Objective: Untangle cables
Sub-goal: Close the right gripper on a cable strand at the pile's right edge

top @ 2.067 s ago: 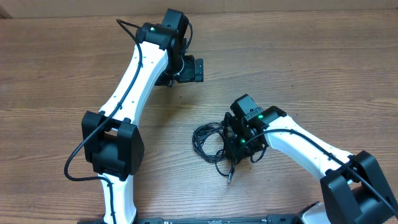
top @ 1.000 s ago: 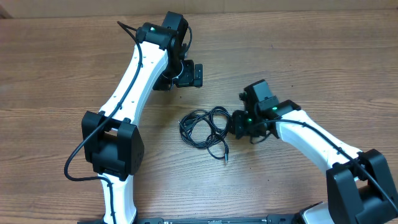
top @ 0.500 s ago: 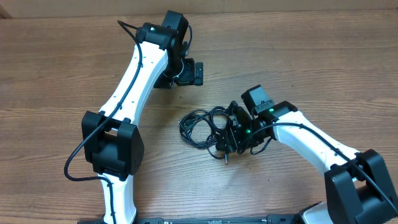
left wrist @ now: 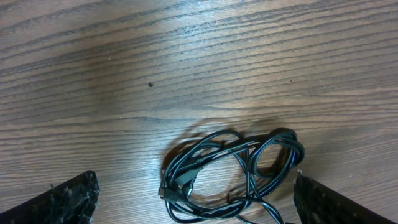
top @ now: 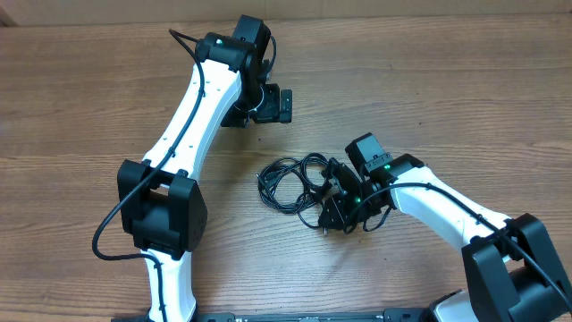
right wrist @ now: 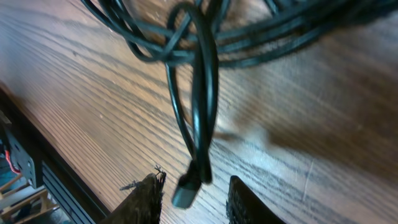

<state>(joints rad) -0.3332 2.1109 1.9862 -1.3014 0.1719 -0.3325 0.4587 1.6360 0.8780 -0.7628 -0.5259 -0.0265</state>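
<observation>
The cables (left wrist: pixel 231 148) lie mid-frame, open surface (top: pixel 429 80) all round. The left hand (top: pixel 271 104) is spread wide at upper centre. The right hand (right wrist: pixel 194 198) stands narrow around a plug (right wrist: pixel 186 188), not pinching it.

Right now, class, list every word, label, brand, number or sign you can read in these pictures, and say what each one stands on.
None: no readable text shows in any view.
The cables, the wooden table, the left arm and the right arm carry no visible lettering.
The green lights on the arms are plain dots, not signs.
</observation>
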